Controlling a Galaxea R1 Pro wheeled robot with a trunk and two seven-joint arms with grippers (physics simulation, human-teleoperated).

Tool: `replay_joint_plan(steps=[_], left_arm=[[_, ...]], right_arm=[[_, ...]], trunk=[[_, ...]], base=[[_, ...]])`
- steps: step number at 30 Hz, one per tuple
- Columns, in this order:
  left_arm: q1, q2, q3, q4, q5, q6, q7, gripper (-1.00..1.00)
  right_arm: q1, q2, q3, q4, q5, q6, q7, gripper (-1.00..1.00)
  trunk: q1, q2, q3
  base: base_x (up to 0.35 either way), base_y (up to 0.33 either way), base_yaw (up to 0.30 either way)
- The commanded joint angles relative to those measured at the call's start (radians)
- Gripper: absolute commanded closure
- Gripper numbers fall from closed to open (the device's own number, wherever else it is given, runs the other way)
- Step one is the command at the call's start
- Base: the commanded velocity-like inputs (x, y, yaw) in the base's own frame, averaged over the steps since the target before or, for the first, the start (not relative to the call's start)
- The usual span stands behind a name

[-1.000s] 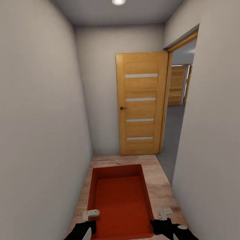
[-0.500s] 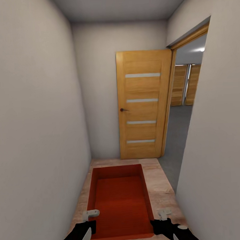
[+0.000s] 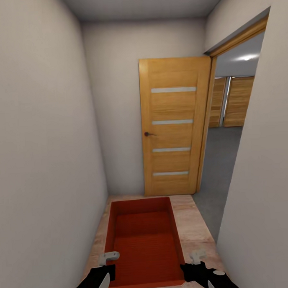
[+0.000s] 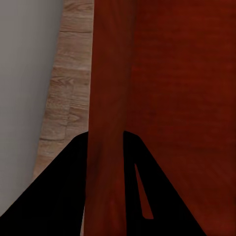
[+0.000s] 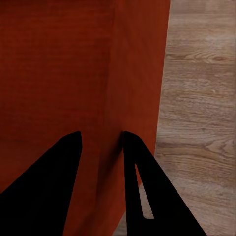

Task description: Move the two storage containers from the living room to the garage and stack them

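orange-red container (image 3: 144, 240) carried low in narrow hallway, left gripper (image 4: 105, 147) and right gripper (image 5: 101, 147) fingers each clamped on a side wall, near rim in view, garage floor (image 3: 220, 166) partly hidden past open wooden door (image 3: 174, 126)

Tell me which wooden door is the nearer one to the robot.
The hallway door, swung open at the corridor's end, with four pale horizontal strips and a dark handle. The slatted door stands farther off, seen through the doorway, beyond grey floor.

The bin's (image 3: 144, 240) near end is just inside the head view's lower edge. The garage (image 3: 227, 128) is largely hidden by the wall (image 3: 263, 197).
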Motion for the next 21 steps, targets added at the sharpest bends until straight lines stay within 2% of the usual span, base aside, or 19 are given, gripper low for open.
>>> replay_joint_plan(steps=[1,21], left_arm=[[-0.001,0.002,0.034,-0.005,-0.019,-0.084,0.009,1.0],[-0.001,0.002,0.034,-0.005,-0.019,-0.085,0.01,1.0]], right_arm=[[0.001,-0.001,0.005,-0.001,-0.007,0.007,0.013,1.0],[0.001,-0.001,0.005,0.0,-0.007,0.007,0.024,1.0]], trunk=[[0.001,-0.001,0.0],[0.001,-0.001,0.0]], base=[[0.329,0.0,0.0],[0.329,0.0,0.0]])
